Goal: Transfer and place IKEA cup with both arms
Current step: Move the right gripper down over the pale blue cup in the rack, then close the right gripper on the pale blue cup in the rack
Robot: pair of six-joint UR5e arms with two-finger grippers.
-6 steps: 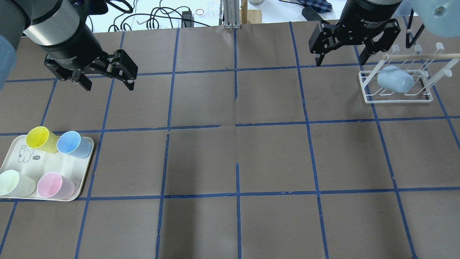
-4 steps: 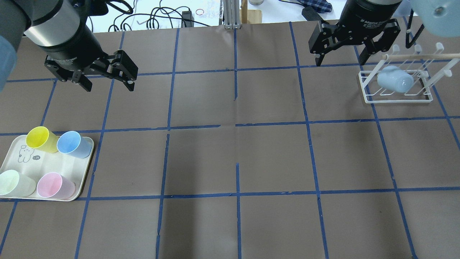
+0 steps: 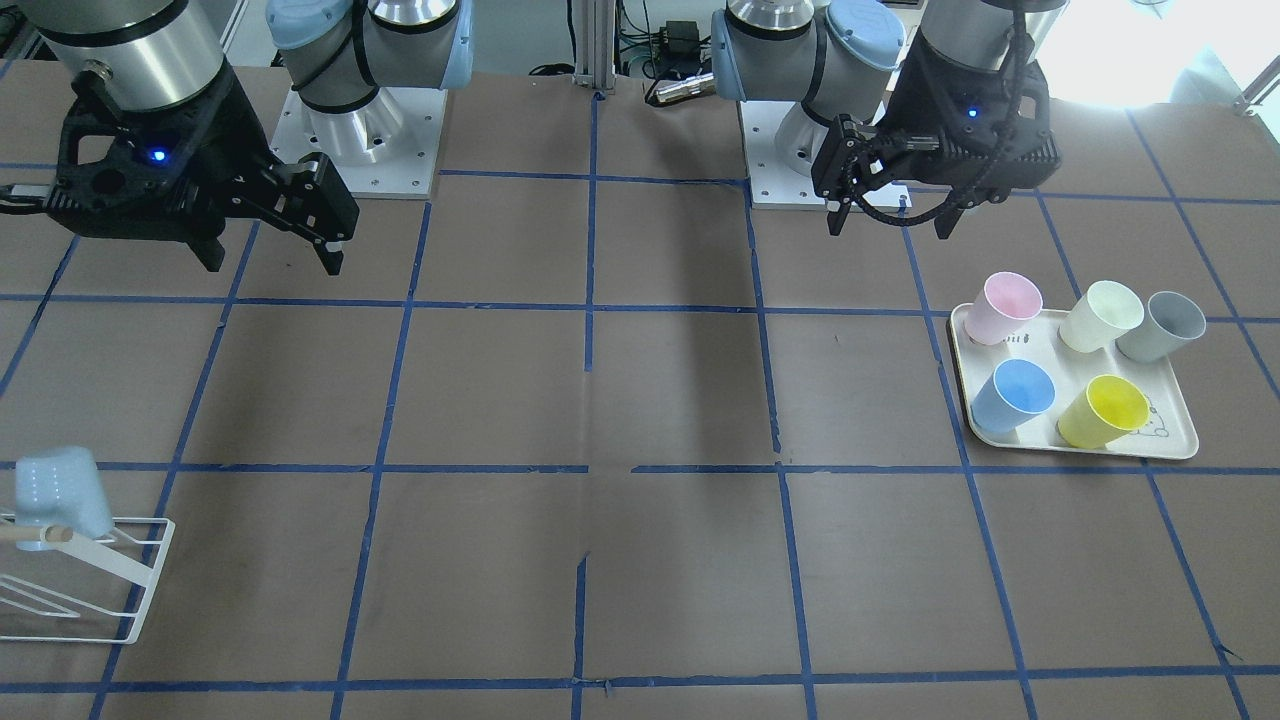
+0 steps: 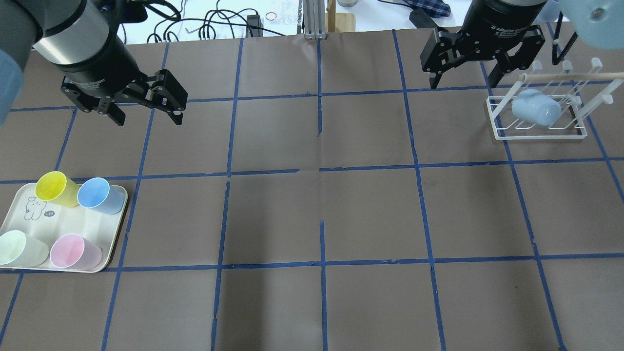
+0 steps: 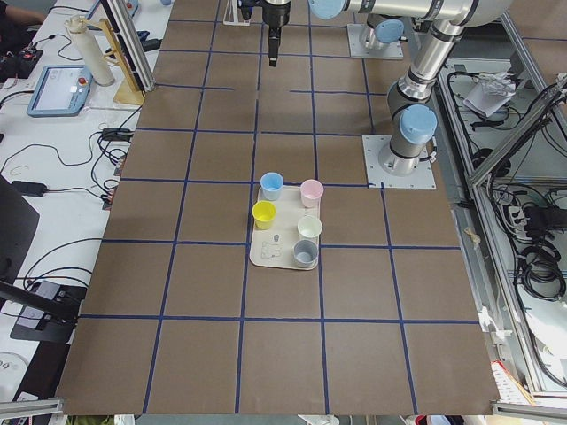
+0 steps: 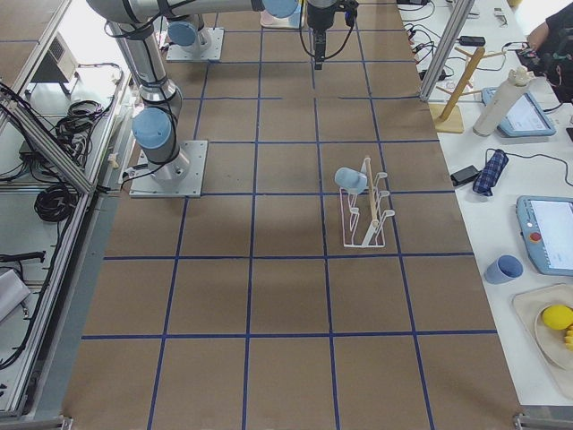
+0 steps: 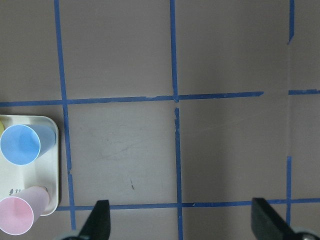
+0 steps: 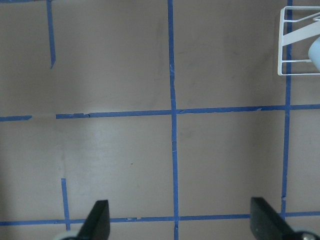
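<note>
The pale sky-blue IKEA cup (image 4: 535, 108) lies tilted on a white wire rack (image 4: 538, 131) at the far right of the table. It also shows in the front view (image 3: 55, 490), the right side view (image 6: 349, 180) and at the edge of the right wrist view (image 8: 316, 52). My right gripper (image 4: 462, 83) hangs open and empty above the table, just left of the rack. My left gripper (image 4: 148, 117) is open and empty above the far left of the table, beyond the tray. Both show open in the front view: right gripper (image 3: 273, 262), left gripper (image 3: 888, 225).
A cream tray (image 4: 73, 219) at the near left holds a yellow cup (image 4: 53, 187), a deeper blue cup (image 4: 97, 194), a pale green cup (image 4: 17, 247) and a pink cup (image 4: 73, 251). A grey cup (image 3: 1165, 325) also stands on it. Brown paper with blue tape lines covers the table.
Both grippers have shifted only very slightly and stay open. The cup has stayed on the rack.
</note>
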